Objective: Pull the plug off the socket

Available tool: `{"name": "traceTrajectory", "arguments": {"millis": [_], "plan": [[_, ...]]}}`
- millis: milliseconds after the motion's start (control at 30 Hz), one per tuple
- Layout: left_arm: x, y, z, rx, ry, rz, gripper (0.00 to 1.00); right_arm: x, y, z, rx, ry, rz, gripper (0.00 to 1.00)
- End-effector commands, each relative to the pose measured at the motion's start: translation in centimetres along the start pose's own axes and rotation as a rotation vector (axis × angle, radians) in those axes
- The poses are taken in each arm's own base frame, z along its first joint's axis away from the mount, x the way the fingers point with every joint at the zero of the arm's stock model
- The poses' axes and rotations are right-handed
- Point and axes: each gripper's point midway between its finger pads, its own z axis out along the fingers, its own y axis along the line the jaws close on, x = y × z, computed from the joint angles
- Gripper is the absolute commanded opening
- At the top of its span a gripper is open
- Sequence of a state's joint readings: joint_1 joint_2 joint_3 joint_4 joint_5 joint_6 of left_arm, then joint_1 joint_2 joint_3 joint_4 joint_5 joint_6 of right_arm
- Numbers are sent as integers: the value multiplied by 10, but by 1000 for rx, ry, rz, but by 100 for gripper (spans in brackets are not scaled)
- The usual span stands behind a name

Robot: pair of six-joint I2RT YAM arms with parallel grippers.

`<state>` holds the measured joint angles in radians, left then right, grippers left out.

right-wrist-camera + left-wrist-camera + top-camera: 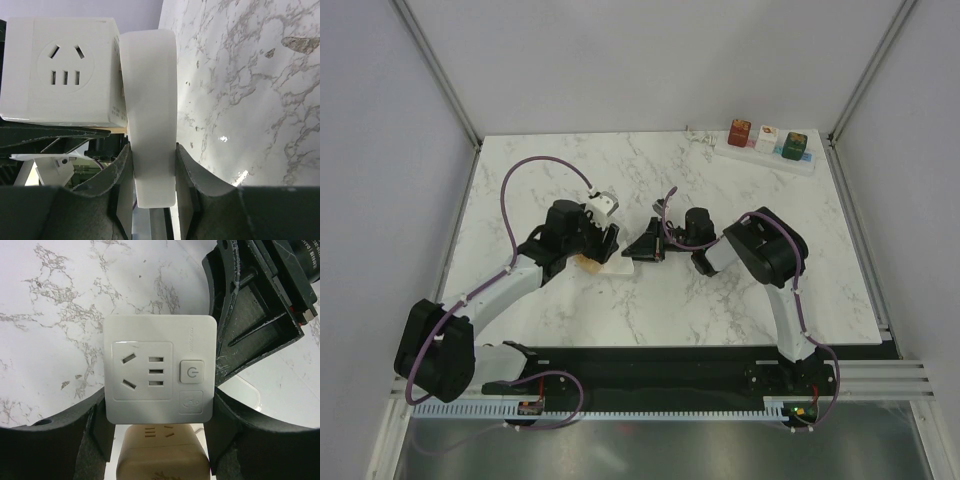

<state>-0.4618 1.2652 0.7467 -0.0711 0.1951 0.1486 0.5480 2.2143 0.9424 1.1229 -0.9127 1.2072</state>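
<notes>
Since your left hand (160,407) clamps the socket (160,367) and your right hand (152,172) pinches the plug (149,90), gripping looks done; pull straight apart.

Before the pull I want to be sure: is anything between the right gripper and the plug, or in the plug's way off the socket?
Nothing visible does. The left gripper holds the white socket between its fingers, and the right gripper clamps the plug. A tan cube sits next to the socket, not over it.
</notes>
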Motion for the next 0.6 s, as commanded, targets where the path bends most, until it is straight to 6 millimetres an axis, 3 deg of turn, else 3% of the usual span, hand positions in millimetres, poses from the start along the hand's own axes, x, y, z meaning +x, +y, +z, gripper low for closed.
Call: {"name": "traceTrajectory", "arguments": {"millis": [0, 67, 167, 300, 400, 567], "plan": [[-68, -8, -8, 28, -213, 59, 2, -21, -36, -6, 122, -142, 113, 0], [-67, -1, -7, -23, -197, 77, 2, -17, -40, -3, 157, -130, 120, 0], [-59, -9, -5, -69, -127, 232, 2, -12, -27, 8, 154, -117, 90, 0], [-55, -42, -9, 5, -130, 358, 2, -3, -13, 25, 127, -91, 76, 0], [-61, -52, -19, 52, -176, 367, 2, -4, -11, 26, 89, -102, 101, 0], [-77, -65, -27, 163, -287, 234, 2, -2, -7, 25, 47, -105, 124, 0]]}}
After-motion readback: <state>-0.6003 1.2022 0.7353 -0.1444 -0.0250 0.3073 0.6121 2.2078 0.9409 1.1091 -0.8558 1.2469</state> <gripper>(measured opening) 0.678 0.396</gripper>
